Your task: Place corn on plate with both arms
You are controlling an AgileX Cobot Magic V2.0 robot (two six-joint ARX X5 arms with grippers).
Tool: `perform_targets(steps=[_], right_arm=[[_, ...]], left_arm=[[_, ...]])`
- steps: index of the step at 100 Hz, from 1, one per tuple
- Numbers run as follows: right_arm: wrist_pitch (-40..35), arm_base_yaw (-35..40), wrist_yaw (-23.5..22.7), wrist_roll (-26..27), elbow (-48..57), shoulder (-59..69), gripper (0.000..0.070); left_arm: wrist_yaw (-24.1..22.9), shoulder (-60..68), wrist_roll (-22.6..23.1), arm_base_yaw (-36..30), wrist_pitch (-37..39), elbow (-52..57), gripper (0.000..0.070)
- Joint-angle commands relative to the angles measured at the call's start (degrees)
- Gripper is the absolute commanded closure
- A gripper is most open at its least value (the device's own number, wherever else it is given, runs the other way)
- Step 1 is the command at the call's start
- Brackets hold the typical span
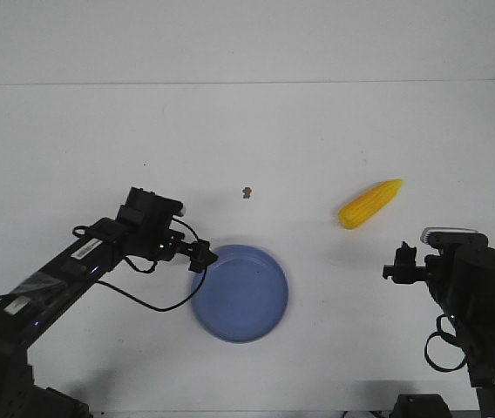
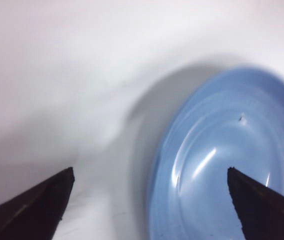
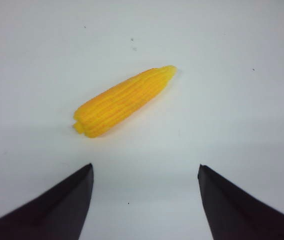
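Note:
The yellow corn [image 1: 370, 204] lies on the white table at the right, tapered tip pointing back and right. It also shows in the right wrist view [image 3: 122, 101]. The periwinkle-blue plate [image 1: 239, 293] sits near the table's front centre, empty; it also shows in the left wrist view [image 2: 232, 165]. My left gripper [image 1: 202, 256] is open at the plate's left rim, its jaws straddling the rim [image 2: 149, 170]. My right gripper [image 1: 397, 264] is open and empty, a little in front of the corn and apart from it [image 3: 145, 167].
A tiny brown speck [image 1: 247, 192] lies on the table behind the plate. The table's far edge meets a white wall at the back. Black cables trail from both arms near the front corners.

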Motion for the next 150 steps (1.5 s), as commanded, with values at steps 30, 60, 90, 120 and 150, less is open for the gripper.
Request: perform_targets(steps=[30,60,90,120,150], right_arm=[[0.8,0.1,0.0,0.6,0.9,0.2,0.0256],[5.0,-0.2,0.0,10.5,1.7,3.1,0.0208],[9.4,-2.6,-1.5,16.1,10.3,22.5,0.0205],[13.7,-3.1,-2.4,21.9,15.8,39.3,0.0205],[17.2,-3.0,-7.1,26.2,15.8,47.8,0.0204]], left_arm=[[-16.3,-19.1,7.6,6.6,-3.3,0.6,0.0074],[-18.9,-23.1,7.5,8.9,-8.0,0.6,0.0074],[-18.9,-23.1,7.0,8.9,-7.7,0.6,0.0074],[-18.9,-23.1,6.3,8.9,-7.7,0.6,0.0074],[-18.9,-23.1,6.0,8.9,-7.5,0.6,0.0074]])
